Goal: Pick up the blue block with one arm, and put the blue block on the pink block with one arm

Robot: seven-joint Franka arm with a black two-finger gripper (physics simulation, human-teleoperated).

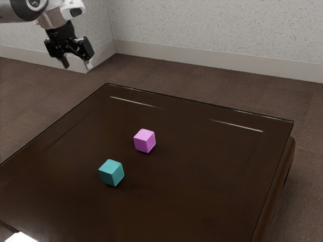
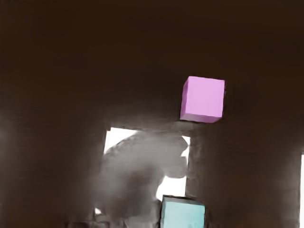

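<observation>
The claw (image 1: 77,61) hangs high over the table's (image 1: 242,201) far corner at the exterior view's left, its two fingers apart and holding nothing. The blue block (image 1: 111,172) sits flat on the table, well apart from the claw. In the exterior view it lies between 5 and 6 o'clock from the claw, so the coming move is mostly a long descent with a small drift toward that view's right.

The pink block (image 1: 145,140) rests near the blue one without touching it, at about 1 to 2 o'clock from it in the exterior view. In the wrist view both show on the dark tabletop, the blue block (image 2: 183,213) nearer the hand than the pink block (image 2: 203,99).

The blue block is a cube, so it has no long axis to favour. It stands nearly square to the table's edges, and the hand will probably need little or no turn for the fingers to meet two flat faces — not corners. Nothing is lifted yet, and the task looks to be at its start.
</observation>
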